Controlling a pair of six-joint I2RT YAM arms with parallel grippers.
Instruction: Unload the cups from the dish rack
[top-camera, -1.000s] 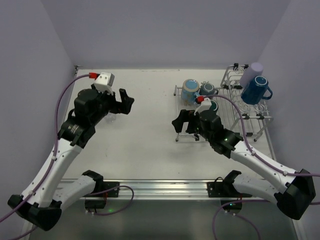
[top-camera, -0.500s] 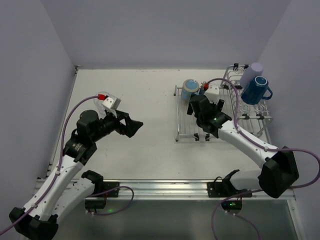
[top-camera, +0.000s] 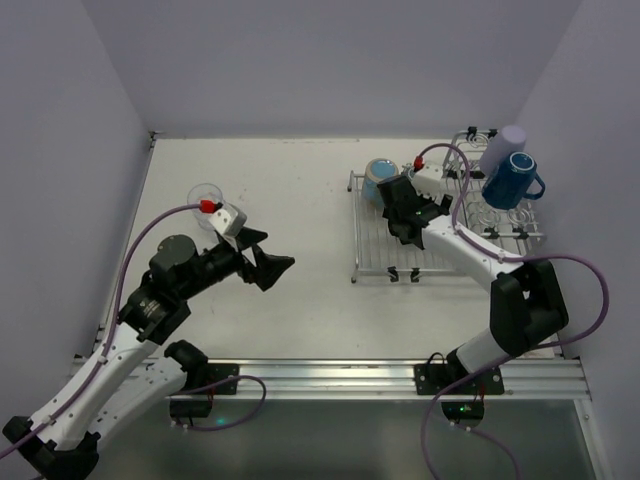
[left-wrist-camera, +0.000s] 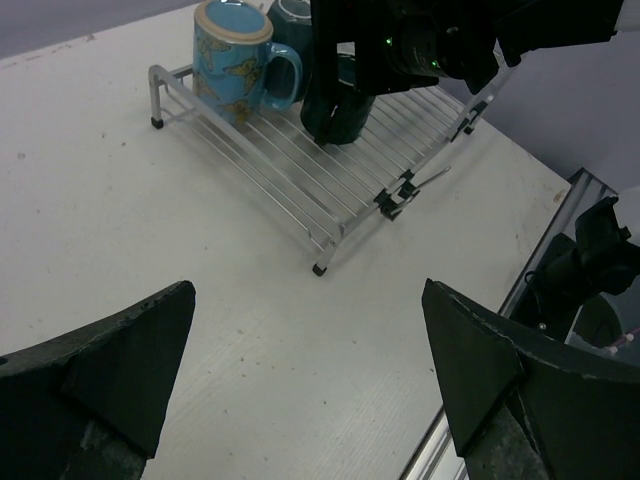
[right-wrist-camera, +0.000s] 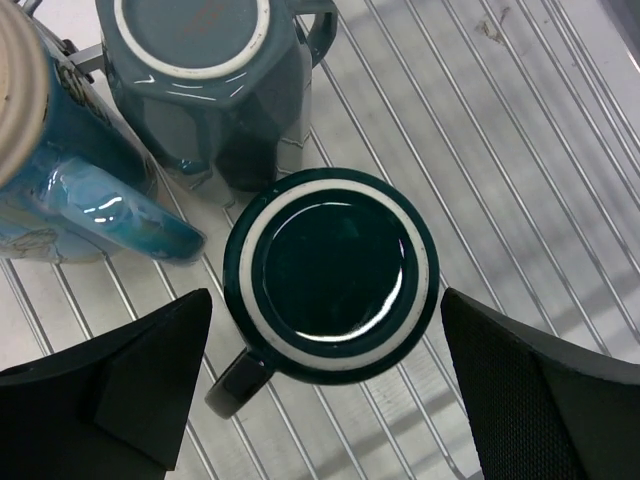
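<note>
The silver wire dish rack (top-camera: 380, 255) stands at the right. A dark teal mug (right-wrist-camera: 330, 275) sits upside down on its flat grid (right-wrist-camera: 520, 150). My right gripper (right-wrist-camera: 325, 300) hovers open just above it, a finger on each side, not touching. A second dark teal mug (right-wrist-camera: 215, 80), also upside down, and the light blue mug (right-wrist-camera: 60, 160) stand beside it. The lavender tumbler (top-camera: 512, 143) and dark blue mug (top-camera: 512, 180) sit in the tall basket end. The clear ribbed glass (top-camera: 207, 197) stands on the table at left. My left gripper (top-camera: 265, 265) is open and empty, facing the rack (left-wrist-camera: 290, 180).
The rack's near corner foot (left-wrist-camera: 318, 268) and black clips (left-wrist-camera: 395, 200) face my left gripper. Grey walls close the table at back and sides. A metal rail (top-camera: 330, 375) runs along the near edge.
My left gripper has drawn back toward the near middle, and the clear glass stands alone on the table. My right gripper has moved from the rack's left edge to above the dark teal mug.
</note>
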